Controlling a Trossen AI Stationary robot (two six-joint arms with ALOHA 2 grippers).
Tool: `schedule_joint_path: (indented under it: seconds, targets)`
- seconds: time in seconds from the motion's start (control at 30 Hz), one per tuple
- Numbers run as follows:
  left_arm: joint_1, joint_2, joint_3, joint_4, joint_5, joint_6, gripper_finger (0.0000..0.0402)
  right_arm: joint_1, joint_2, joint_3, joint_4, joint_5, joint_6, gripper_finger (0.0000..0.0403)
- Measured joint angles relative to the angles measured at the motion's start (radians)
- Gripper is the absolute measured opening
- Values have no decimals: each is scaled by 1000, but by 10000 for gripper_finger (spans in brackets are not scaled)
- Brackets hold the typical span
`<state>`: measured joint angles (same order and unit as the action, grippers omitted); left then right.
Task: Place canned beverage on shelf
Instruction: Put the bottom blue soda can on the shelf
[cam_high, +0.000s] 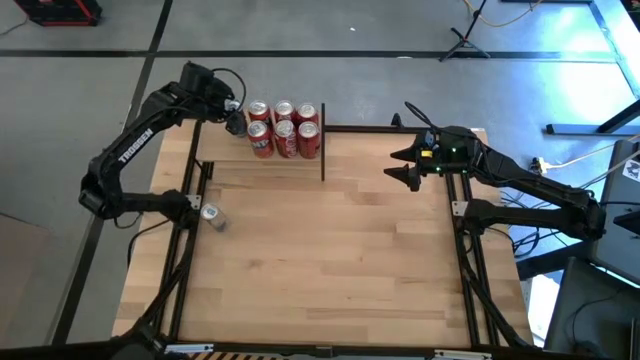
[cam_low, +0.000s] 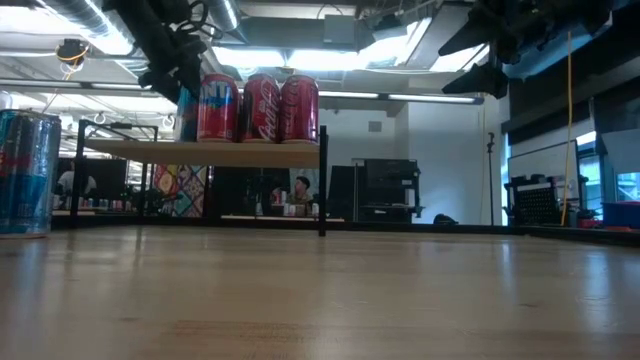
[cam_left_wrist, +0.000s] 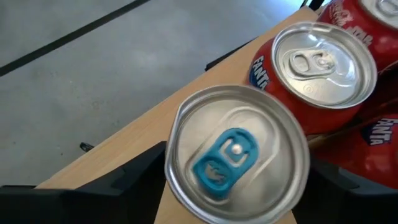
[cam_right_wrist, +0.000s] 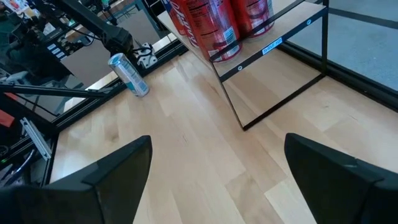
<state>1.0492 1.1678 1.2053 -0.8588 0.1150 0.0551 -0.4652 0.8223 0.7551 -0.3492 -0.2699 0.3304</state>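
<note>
The shelf (cam_high: 262, 168) stands at the table's far left, a light board on thin black posts, and also shows in the low view (cam_low: 220, 152). Several red cans (cam_high: 285, 130) stand on it. My left gripper (cam_high: 234, 120) is over the shelf's left end, shut on a blue can with a silver top and blue tab (cam_left_wrist: 236, 162), right beside the red cans (cam_left_wrist: 317, 68). A second blue-and-silver can (cam_high: 212, 215) stands upright on the tabletop near the left edge. My right gripper (cam_high: 405, 168) hovers open and empty above the table's far right. My left gripper pinches the blue can's upper side wall (cam_left_wrist: 171, 158) between its two fingers (cam_left_wrist: 134, 177), one on each side. The fingers come from above, slanting down from the table's left. The can is upright (cam_low: 188, 112), its base level with the red cans' bases at the shelf board.
The second can also shows in the low view (cam_low: 25, 170) and the right wrist view (cam_right_wrist: 129, 74). Black frame rails (cam_high: 190, 250) run along the table's left and right sides. The tabletop's middle and near part (cam_high: 330, 260) is bare wood.
</note>
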Motion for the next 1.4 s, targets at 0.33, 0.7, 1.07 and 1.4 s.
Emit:
schedule_joint_path:
  seconds: [0.33, 0.7, 1.07, 1.4]
  targets:
    - [0, -12, 123, -52, -20, -27, 289, 0, 0, 0, 0, 0, 4, 358]
    - [-122, -13, 422, -324, -13, -139, 289, 0, 0, 0, 0, -7, 2, 358]
    - [-468, -57, 400, -702, -100, -562, 287, 0, 0, 0, 0, -64, -27, 358]
    - [-738, -145, 132, -712, -117, -1005, 282, 0, 0, 0, 0, -93, -42, 358]
